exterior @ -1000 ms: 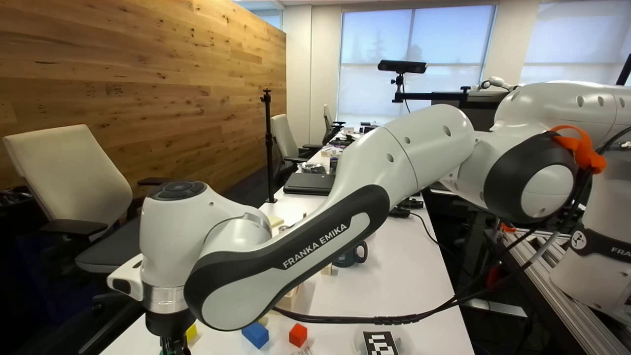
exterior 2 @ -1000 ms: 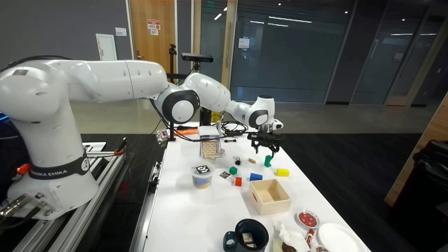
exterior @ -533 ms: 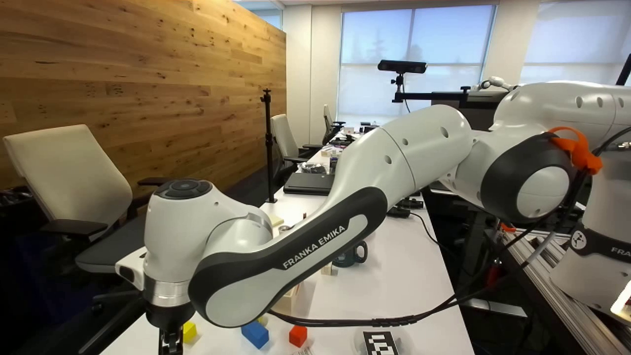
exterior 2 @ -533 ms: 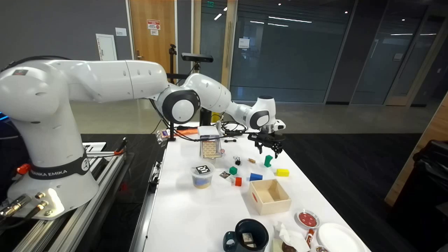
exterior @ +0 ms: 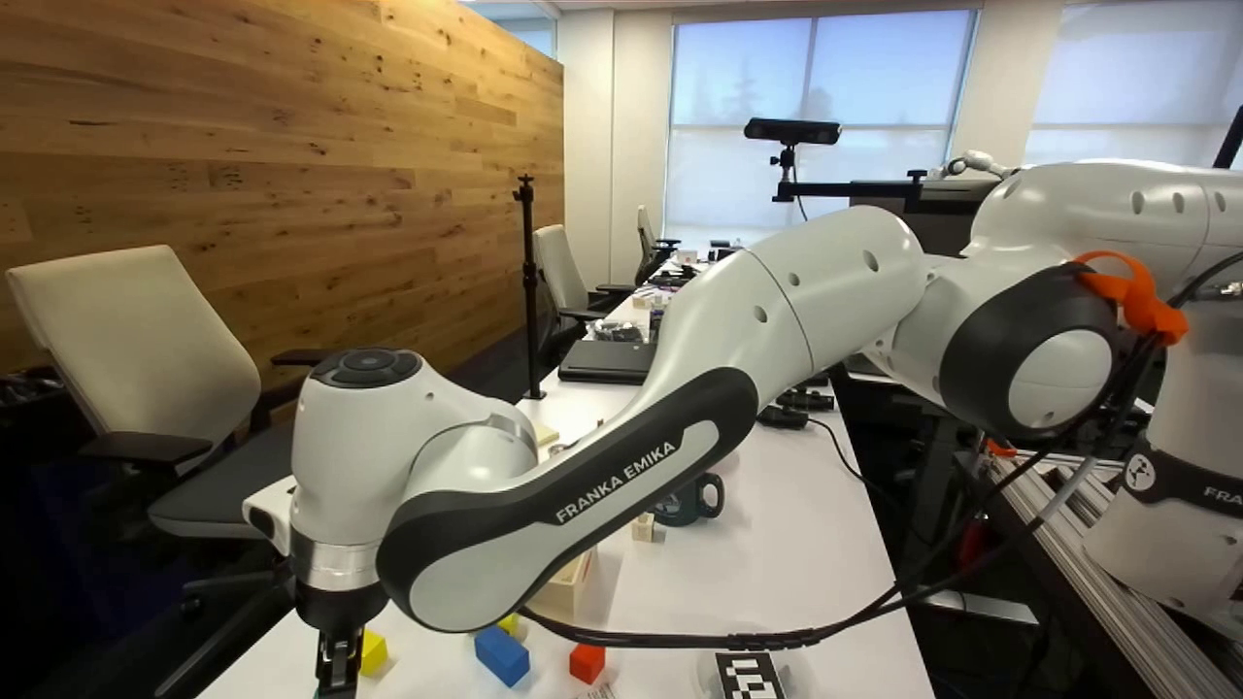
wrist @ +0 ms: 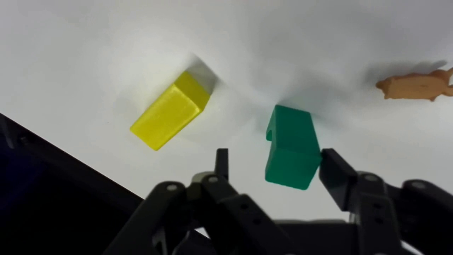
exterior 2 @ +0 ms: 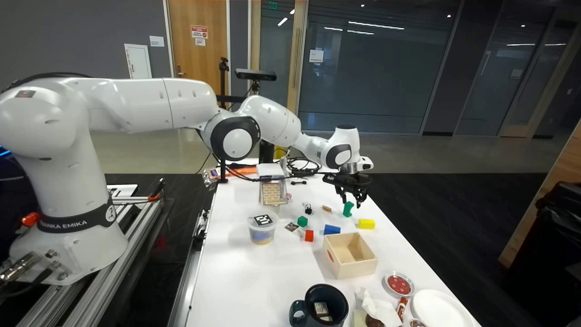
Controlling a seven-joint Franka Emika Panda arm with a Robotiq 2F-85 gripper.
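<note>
Green block (wrist: 293, 148): is standing on the white table (wrist: 53, 71) at the tips of the claw (wrist: 274, 157), showing between the two fingers (wrist: 222, 161) in the wrist view; how far the tips are reaching past its top is not showing clearly;
Claw spread: the fingers are standing part-way apart and gripping nothing — a gap is showing between one of them and the green block, while the other fingertip is meeting the block's edge in the wrist view; whether it is touching, I cannot tell;
Step over the block: alignment for a grasp is looking, in my judgement, like the step in hand; the next move is calling for centring the claw, then bringing both fingers evenly against the block's sides;
Arm (exterior 2: 272, 118): is stretching far out over the table, the wrist bending so that the claw is pointing down;
Yellow block (wrist: 168, 113): is lying near the claw but apart, on the gap side;
Brown figure (wrist: 416, 86): is lying apart from the claw — on the opposite side.
</note>
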